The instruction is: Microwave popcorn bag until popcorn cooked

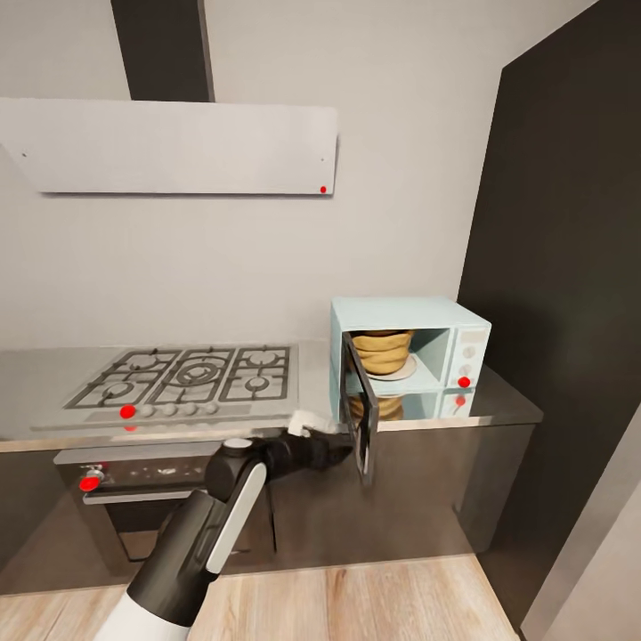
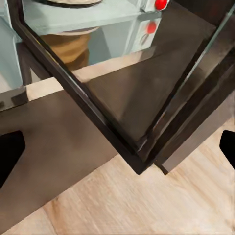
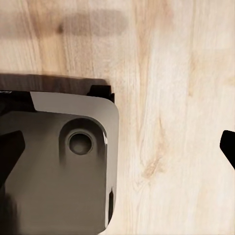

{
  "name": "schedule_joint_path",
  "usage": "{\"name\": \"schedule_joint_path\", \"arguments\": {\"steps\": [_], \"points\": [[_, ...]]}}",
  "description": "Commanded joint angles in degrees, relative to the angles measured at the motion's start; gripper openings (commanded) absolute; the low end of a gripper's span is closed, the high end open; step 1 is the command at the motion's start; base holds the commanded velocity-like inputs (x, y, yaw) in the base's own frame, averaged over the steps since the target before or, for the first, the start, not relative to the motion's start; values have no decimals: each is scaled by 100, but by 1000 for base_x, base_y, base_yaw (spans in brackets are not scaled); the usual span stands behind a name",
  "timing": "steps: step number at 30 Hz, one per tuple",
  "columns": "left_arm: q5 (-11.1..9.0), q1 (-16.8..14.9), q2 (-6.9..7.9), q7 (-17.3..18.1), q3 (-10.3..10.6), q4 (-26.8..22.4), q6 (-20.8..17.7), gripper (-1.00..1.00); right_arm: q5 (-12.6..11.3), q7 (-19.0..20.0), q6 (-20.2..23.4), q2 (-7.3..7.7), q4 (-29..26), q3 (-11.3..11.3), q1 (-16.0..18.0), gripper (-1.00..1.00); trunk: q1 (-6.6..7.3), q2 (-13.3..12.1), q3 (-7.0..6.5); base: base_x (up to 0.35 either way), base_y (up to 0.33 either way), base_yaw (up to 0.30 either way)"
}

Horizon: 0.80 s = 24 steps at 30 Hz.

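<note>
The pale mint-blue microwave (image 1: 445,316) stands on the grey countertop (image 1: 503,405) with its dark glass door (image 1: 361,418) swung wide open. Inside it, the orange-tan popcorn bag (image 1: 383,350) sits upright on a round plate. No popcorn kernels can be seen. My left gripper (image 1: 343,442) is at the lower outer side of the door. In the left wrist view the door pane (image 2: 122,98) lies ahead of the gripper (image 2: 117,152), which is open with its dark fingertips (image 2: 10,156) far apart. My right gripper (image 3: 117,149) is open, hanging over the wooden floor.
A steel gas hob (image 1: 191,374) lies left of the microwave, with an oven (image 1: 116,490) below and a white hood (image 1: 169,147) above. A tall dark cabinet (image 1: 570,267) rises at the right. The robot's own base (image 3: 58,161) sits under the right gripper.
</note>
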<state>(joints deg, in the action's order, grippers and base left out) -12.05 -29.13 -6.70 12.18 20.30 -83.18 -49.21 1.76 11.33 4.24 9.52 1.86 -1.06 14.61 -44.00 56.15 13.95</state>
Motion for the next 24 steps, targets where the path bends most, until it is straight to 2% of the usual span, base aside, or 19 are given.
{"name": "schedule_joint_path", "arguments": {"steps": [1,4,11,13,24], "points": [[15,-5,22,214,-23,2,280,100,18,19,6,4,7,-9,7,100,-1,5,8,0,0,0],[25,-5,51,291,-39,3,425,100,19,19,6,3,7,-9,7,100,-1,5,8,0,0,0],[61,-5,62,286,-17,4,484,100,18,19,-38,6,7,-5,7,100,-1,5,8,0,0,0],[22,22,64,223,48,69,468,100,44,0,-64,-47,7,-22,-11,100,-1,5,8,0,0,0],[-38,28,81,211,358,118,526,100,53,8,-134,-48,-1,-26,-72,100,-1,5,8,28,-19,0]]}}
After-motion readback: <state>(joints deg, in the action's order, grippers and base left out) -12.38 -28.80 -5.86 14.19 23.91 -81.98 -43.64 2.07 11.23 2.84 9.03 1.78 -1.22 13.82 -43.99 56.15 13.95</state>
